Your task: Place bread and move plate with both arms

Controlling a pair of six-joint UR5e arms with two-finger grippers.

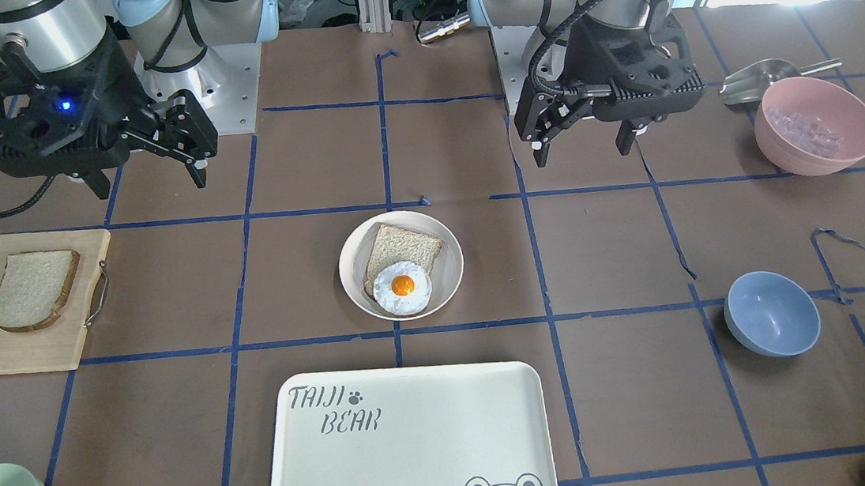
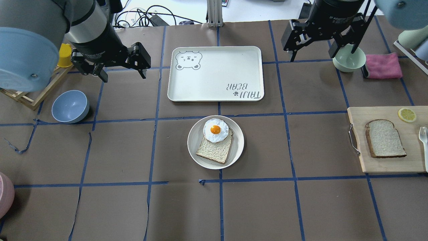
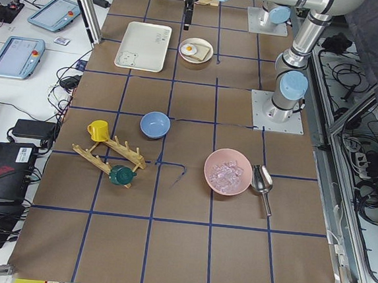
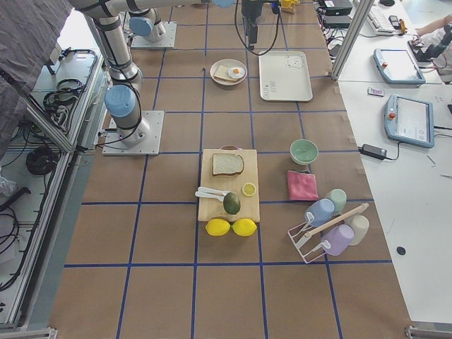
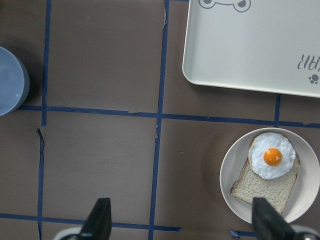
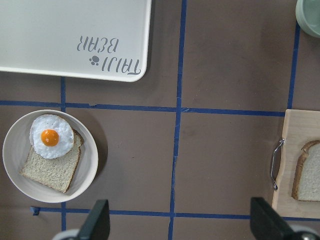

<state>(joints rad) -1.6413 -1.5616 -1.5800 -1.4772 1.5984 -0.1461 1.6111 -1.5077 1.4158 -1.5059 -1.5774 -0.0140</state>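
Note:
The bread [image 1: 36, 289], a thick slice with a dark brown crust, lies flat on a wooden cutting board [image 1: 14, 347]; it also shows in the overhead view [image 2: 384, 138] and at the right wrist view's edge [image 6: 310, 172]. The cream plate [image 1: 448, 277] sits mid-table and holds a thinner tan slice [image 1: 405, 247] with a fried egg [image 1: 402, 287] on it. The plate also shows in the overhead view [image 2: 238, 147] and the left wrist view [image 5: 232, 165]. My left gripper [image 2: 124, 77] and right gripper [image 2: 312, 57] hang open and empty above the table, apart from both. Their fingers [image 5: 97, 220] [image 6: 95, 220] frame bare table.
A white bear-printed tray [image 2: 215, 73] lies just beyond the plate. A blue bowl [image 2: 70, 106] and wooden rack [image 2: 30, 93] are on my left. A green bowl [image 2: 348, 59], pink cloth [image 2: 383, 66] and lemon slice [image 2: 407, 114] are on my right. A pink bowl [image 1: 814, 123] stands near my left base.

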